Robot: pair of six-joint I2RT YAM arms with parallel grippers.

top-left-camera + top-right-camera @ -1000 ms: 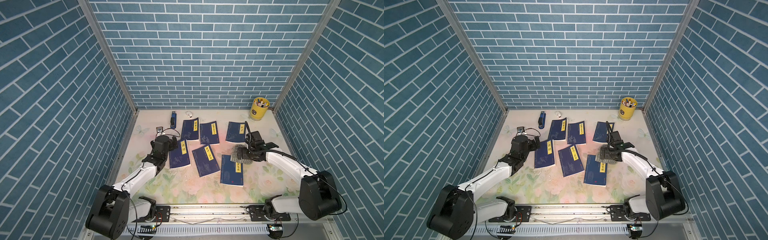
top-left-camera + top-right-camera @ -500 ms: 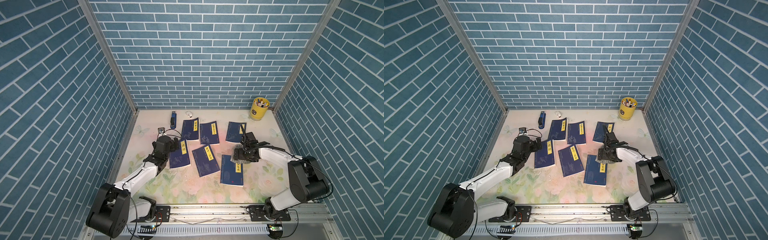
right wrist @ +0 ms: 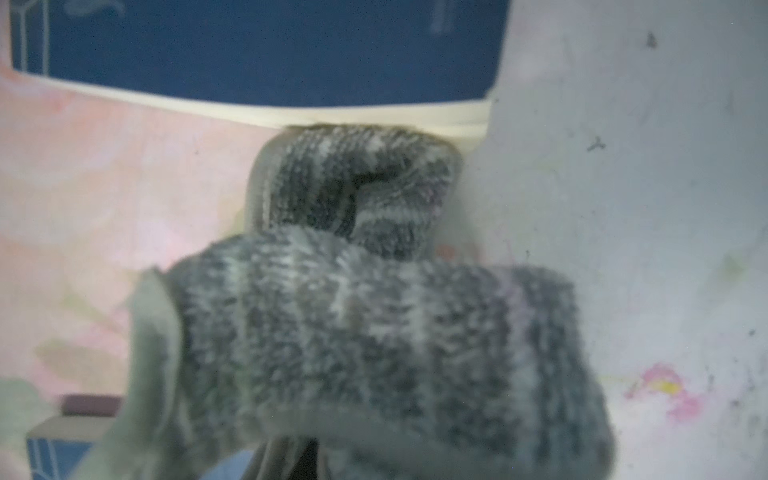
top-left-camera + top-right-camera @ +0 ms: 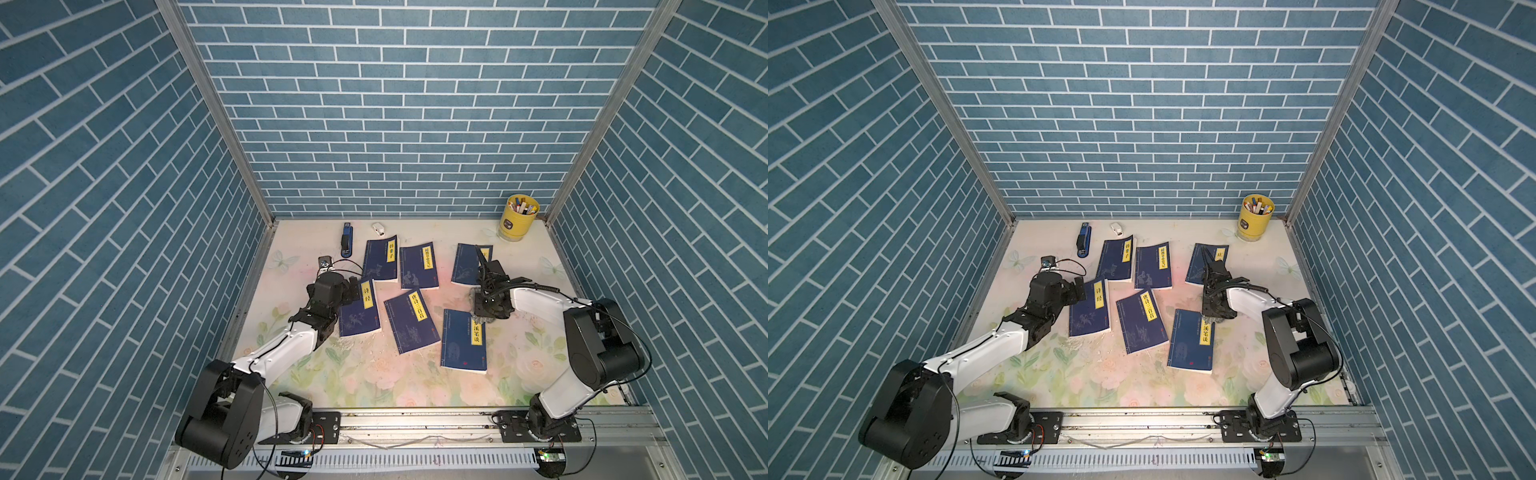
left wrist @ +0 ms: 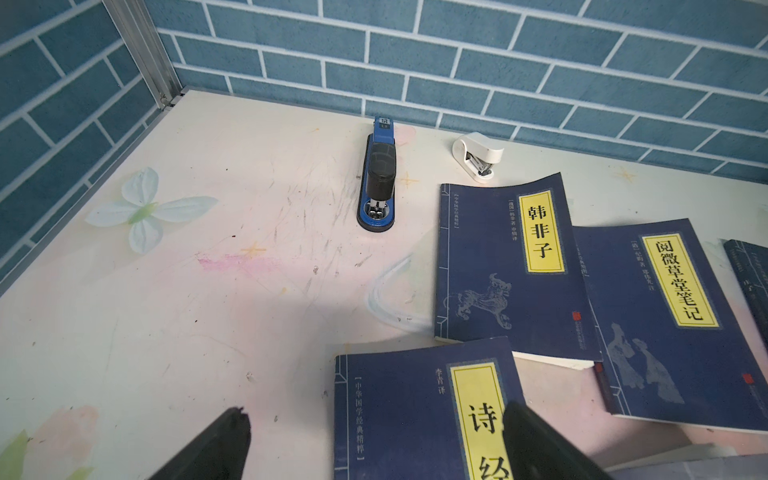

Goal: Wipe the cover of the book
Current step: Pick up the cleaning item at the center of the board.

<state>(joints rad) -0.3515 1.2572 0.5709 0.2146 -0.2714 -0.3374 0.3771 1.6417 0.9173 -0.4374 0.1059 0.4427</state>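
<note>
Several dark blue books with yellow title strips lie flat on the floral table. My left gripper (image 4: pixel 352 289) (image 4: pixel 1077 289) (image 5: pixel 376 409) hangs open over the top end of the left book (image 4: pixel 359 309) (image 4: pixel 1090 309) (image 5: pixel 415 415), with one finger beside it and one above its yellow strip. Pointing down, my right gripper (image 4: pixel 485 312) (image 4: pixel 1214 311) is shut on a bunched grey cloth (image 4: pixel 482 320) (image 4: pixel 1212 321) (image 3: pixel 374 316) at the top corner of the front right book (image 4: pixel 464 345) (image 4: pixel 1192 340). The cloth hides its fingers in the right wrist view.
A centre book (image 4: pixel 411 326) and three books at the back (image 4: pixel 380 259) (image 4: pixel 419 267) (image 4: pixel 471 264) lie close together. A blue stapler (image 4: pixel 346 245) (image 5: pixel 378 178) and a small white stapler (image 4: pixel 378 227) (image 5: pixel 478 160) sit near the back wall. A yellow pen cup (image 4: pixel 518 222) stands back right.
My right gripper has come down onto the grey cloth and closed on it, bunching it up, while that arm's elbow swung in. The left arm has barely moved.
</note>
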